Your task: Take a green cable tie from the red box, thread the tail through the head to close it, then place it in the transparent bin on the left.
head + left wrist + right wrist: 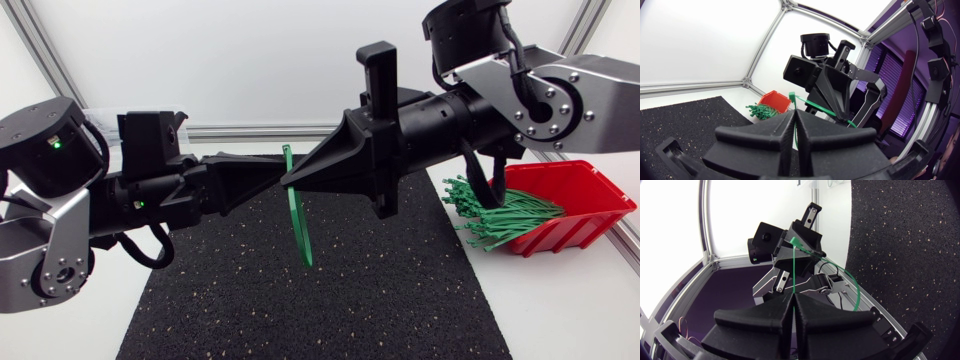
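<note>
Above the middle of the black mat, a green cable tie (297, 215) hangs bent in a loop between my two grippers. My left gripper (274, 172) is shut on it from the left and my right gripper (293, 181) from the right, tips almost touching. In the left wrist view the green cable tie (827, 109) runs from my left gripper (796, 116) across the right gripper's fingers (832, 97). In the right wrist view the green cable tie (794, 270) rises straight from my right gripper (792, 298), with its head by the left fingers (802, 235). The red box (565, 205) stands at the right.
Several loose green ties (495, 215) stick out of the red box's open front over the white table. A transparent bin (105, 128) shows only partly behind my left arm. The red box (776, 100) also lies beyond the grippers in the left wrist view.
</note>
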Available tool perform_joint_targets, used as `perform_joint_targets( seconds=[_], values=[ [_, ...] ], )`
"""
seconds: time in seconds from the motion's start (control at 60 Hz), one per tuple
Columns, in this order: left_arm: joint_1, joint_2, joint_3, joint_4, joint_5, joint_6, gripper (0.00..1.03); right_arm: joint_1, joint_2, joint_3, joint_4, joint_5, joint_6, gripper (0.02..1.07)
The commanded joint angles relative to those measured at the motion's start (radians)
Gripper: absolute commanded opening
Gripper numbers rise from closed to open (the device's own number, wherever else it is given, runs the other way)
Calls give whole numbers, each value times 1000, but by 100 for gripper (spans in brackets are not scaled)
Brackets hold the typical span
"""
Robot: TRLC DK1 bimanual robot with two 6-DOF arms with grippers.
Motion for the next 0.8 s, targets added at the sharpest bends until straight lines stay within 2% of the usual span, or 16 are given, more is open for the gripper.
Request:
perform_joint_targets(
  seconds=[0.0,0.783],
  values=[
    [-12,-22,-3,10,-5,-24,4,-8,12,-29,-7,-1,12,8],
    [-7,5,12,10,-5,-21,4,0,9,-37,-1,1,10,8]
  ],
)
